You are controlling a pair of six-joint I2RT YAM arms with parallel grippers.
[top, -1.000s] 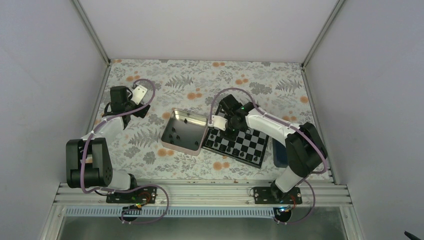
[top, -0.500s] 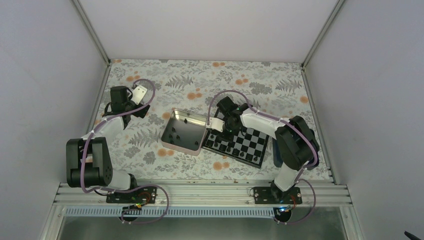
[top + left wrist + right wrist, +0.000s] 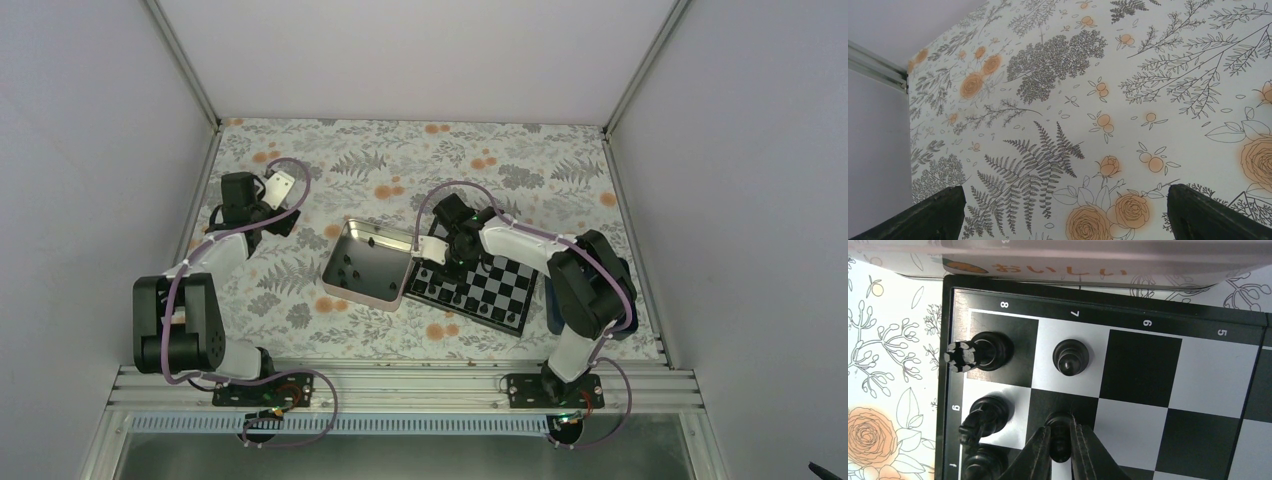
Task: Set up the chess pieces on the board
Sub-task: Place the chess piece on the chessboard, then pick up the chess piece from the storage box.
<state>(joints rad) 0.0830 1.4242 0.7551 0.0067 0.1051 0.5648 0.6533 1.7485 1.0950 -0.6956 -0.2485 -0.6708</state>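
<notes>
Just beside the board, silver tin.

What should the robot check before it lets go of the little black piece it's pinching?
1. Right end effector shut on the held pawn: ok.
2. Held pawn over the dark row-7 square beside the knight: ok.
3. Held pawn's base resting on the board: cannot tell.
4. Fingers apart from the knight, rook and second pawn: ok.
5. Left end effector open, holding nothing, away from the board: ok.
</notes>
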